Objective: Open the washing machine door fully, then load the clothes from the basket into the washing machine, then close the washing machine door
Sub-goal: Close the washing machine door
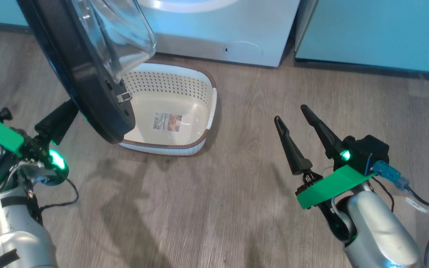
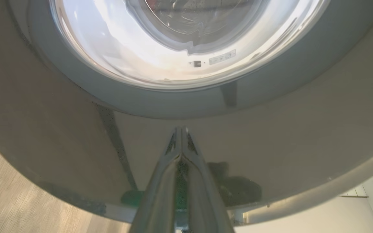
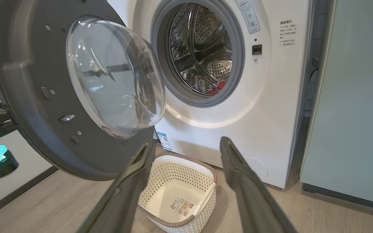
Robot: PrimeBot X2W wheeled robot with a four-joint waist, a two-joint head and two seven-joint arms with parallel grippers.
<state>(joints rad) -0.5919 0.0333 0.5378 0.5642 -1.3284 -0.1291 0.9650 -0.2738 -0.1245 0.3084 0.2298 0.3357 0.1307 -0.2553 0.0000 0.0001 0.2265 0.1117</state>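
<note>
The washing machine door (image 1: 88,85) stands swung open, its black rim and clear dome over the left end of the basket (image 1: 210,108). The cream basket (image 3: 206,181) sits empty on the floor before the washing machine (image 3: 270,97), a label on its floor. A bit of the red clothes (image 3: 218,86) lies low in the steel drum. My left gripper (image 1: 63,115) is shut, its tips against the door's glossy outer face (image 2: 270,145); the fingers (image 2: 181,155) hold nothing. My right gripper (image 1: 291,112) hangs open over the floor right of the basket, fingers (image 3: 235,168) pointing at the machine.
Pale green cabinets (image 1: 378,33) stand right of the washer, close against its side (image 3: 351,113). Wood-look floor (image 1: 207,208) lies between my arms. A wall with a dark skirting (image 3: 15,191) runs on the left behind the door.
</note>
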